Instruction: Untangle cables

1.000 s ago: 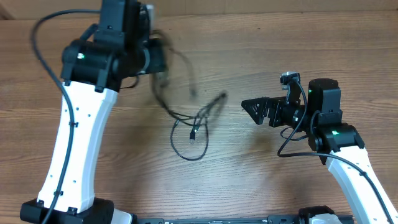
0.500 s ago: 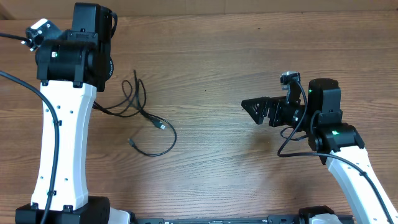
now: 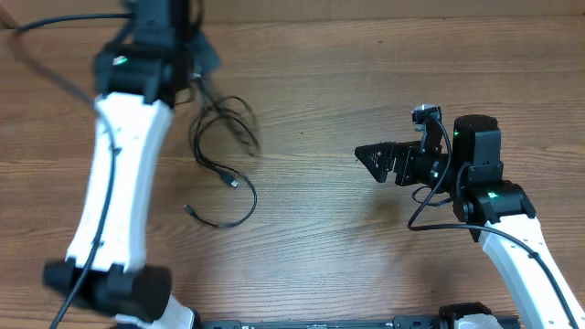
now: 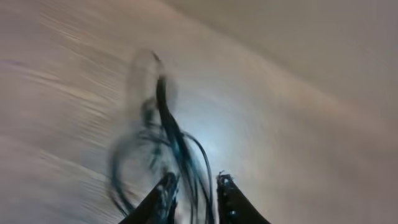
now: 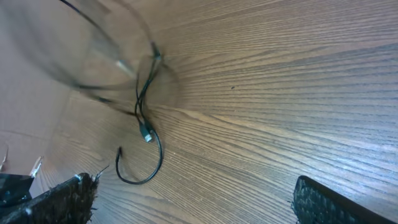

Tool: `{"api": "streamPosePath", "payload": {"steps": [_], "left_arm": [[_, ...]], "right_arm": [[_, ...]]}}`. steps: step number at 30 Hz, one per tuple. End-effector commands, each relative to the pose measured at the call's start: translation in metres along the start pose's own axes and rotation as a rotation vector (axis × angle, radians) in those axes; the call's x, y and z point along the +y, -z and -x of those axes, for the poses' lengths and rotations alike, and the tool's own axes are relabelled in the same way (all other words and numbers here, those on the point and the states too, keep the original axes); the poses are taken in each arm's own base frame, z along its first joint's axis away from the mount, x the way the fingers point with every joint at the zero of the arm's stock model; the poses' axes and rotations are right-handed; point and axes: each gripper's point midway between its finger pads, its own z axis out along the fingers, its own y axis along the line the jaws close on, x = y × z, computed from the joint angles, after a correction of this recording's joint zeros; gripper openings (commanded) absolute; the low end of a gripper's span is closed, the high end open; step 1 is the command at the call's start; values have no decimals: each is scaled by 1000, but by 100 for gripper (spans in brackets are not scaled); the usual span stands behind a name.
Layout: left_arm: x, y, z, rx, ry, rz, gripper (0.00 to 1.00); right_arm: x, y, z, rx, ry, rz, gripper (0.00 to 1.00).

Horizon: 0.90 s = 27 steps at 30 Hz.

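Left claw (image 4: 194, 198) is opening around the blurred cables (image 5: 147, 134) as I'm watching; right claw (image 3: 373, 160) is hovering wide open, well apart from them.

No text, label, brand, number or sign can be read in any view

The cables (image 3: 222, 174) sprawl in loops over the left middle of the tabletop (image 3: 329, 82) and run up toward the left hand (image 4: 193, 183) at the far left. The white left arm (image 3: 123, 183) spans that side from near to far and blocks it. Between the cables and the right hand (image 3: 373, 161) lies bare wood, as at the far right.
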Motion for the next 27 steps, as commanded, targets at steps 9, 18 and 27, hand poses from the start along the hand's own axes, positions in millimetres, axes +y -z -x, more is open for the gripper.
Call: {"api": "streamPosePath", "payload": {"steps": [9, 18, 27], "left_arm": [[-76, -68, -103, 282, -392, -106, 11], [-52, -64, -97, 309, -312, -49, 17], [-51, -63, -98, 314, -312, -47, 100]], "right_arm": [[4, 4, 5, -18, 10, 2, 100], [4, 4, 5, -17, 10, 3, 100], [4, 4, 5, -17, 10, 2, 100]]}}
